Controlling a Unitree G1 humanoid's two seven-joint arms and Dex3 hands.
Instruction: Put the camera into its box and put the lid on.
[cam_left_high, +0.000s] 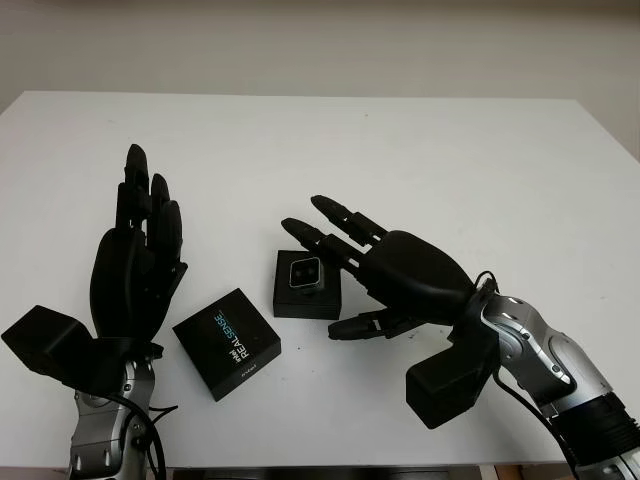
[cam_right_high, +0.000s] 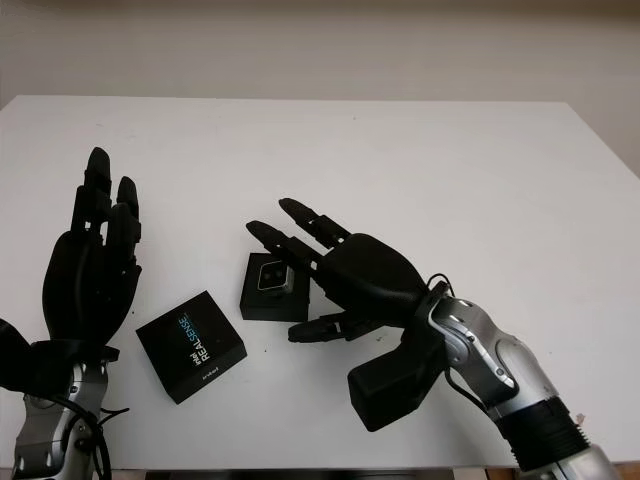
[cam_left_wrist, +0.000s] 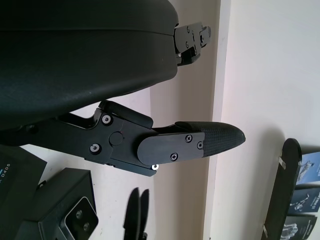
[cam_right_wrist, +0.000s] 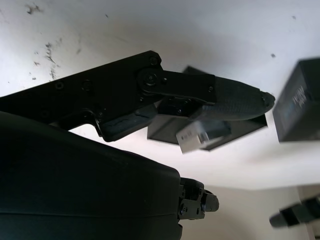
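On the table (cam_left_high: 480, 150) before me, the camera (cam_left_high: 304, 271) sat in its box (cam_left_high: 306, 287) near the middle. The lid (cam_left_high: 227, 343) lay just left of the box, nearer me. My left hand (cam_left_high: 135, 265) was left of the lid; my right hand (cam_left_high: 395, 270) was just right of the box.

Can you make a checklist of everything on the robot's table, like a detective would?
Surface: white table, bare apart from the job's things.
Job's things: camera sits in its open black box; lid with RealSense print lies on the table beside the box, not on it yet.
Clutter: nothing seen.
Hands: left hand open, raised beside the lid; right hand open, beside the box, fingers reaching over it.
Cables: black wires at both wrists.
Surroundings: pale wall behind.
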